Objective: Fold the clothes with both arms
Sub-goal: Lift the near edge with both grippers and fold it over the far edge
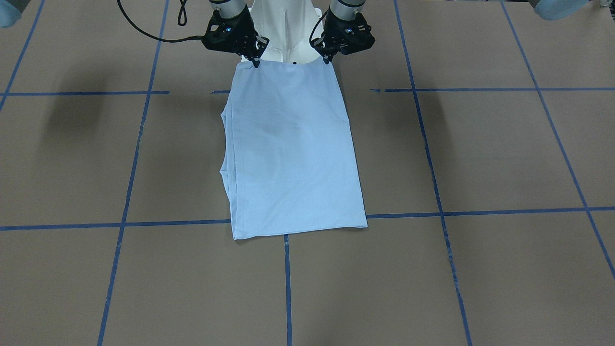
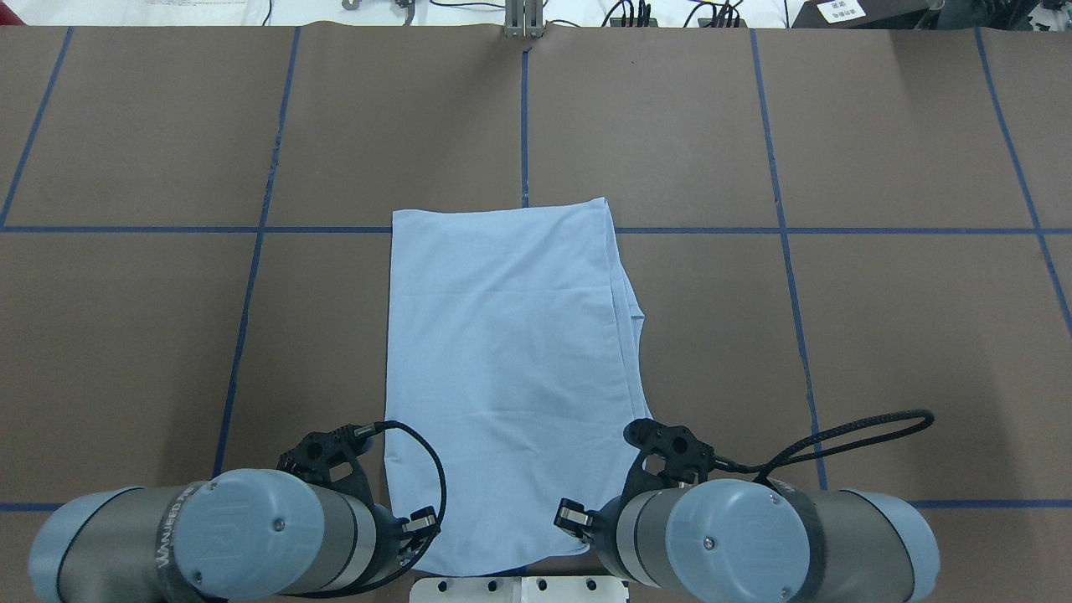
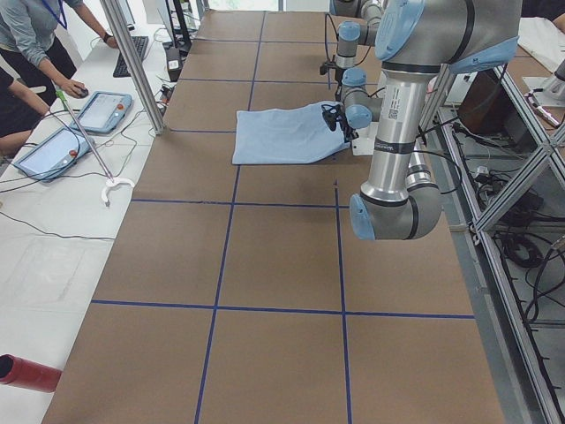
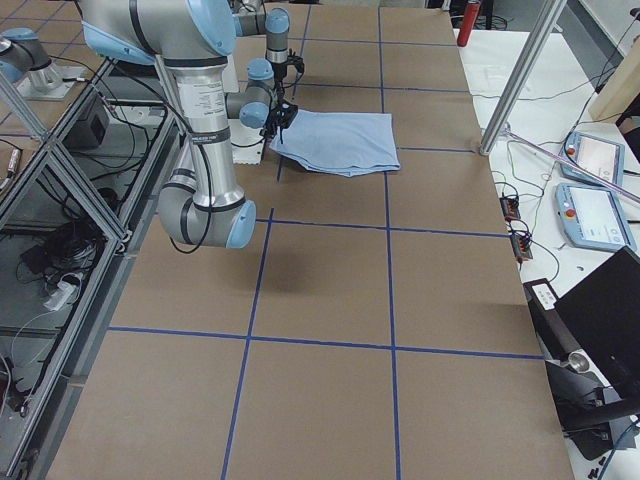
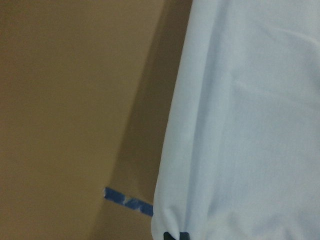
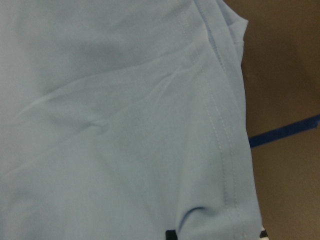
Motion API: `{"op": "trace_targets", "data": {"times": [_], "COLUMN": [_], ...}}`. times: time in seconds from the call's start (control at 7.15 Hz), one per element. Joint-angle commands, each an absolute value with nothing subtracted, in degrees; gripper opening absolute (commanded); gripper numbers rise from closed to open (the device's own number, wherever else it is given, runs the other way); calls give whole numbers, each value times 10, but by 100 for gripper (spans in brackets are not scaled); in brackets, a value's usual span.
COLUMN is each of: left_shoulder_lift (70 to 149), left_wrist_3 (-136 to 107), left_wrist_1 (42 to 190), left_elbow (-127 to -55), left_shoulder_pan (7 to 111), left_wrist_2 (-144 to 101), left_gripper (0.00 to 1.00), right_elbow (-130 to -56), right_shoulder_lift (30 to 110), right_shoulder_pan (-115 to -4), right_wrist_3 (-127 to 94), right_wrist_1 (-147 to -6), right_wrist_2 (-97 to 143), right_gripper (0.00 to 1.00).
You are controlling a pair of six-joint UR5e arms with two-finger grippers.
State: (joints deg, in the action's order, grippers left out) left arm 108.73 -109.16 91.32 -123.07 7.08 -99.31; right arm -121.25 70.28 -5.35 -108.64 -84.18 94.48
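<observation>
1 pale light-blue T-shirt (image 1: 293, 154), folded into a long rectangle, lies, all but its raised near edge, on the brown tabletop (image 1: 480, 154) with blue tape lines (image 1: 480, 89), stretching away from 2 black 2-finger tools. The left tool (image 1: 329, 60) and right tool (image 1: 255, 62) each pinch 1 corner of its nearest edge.

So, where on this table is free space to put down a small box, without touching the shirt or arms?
Free: the table left of the T-shirt, the same to its right, and the strip beyond its far edge. Crowded: the near edge, where the left gripper and right gripper pinch the shirt's corners beside the white base.
</observation>
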Motion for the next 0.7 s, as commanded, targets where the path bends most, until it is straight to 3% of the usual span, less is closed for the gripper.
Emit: {"op": "trace_targets", "data": {"times": [0.0, 0.56], "left_shoulder_lift": [1085, 1120], "left_wrist_3": [-1091, -1003], "left_wrist_1": [903, 906], "left_elbow": [-1237, -1216], "left_shoulder_pan": [63, 134], "left_wrist_2": [-993, -995], "left_gripper": [0, 0], "right_elbow": [-1212, -1153], "right_shoulder_lift": [708, 659], "right_shoulder_pan": [-46, -141], "right_wrist_3": [-1086, -1074], "right_wrist_1": [-841, -835], "right_wrist_2": [948, 950], "right_gripper": [0, 0]}}
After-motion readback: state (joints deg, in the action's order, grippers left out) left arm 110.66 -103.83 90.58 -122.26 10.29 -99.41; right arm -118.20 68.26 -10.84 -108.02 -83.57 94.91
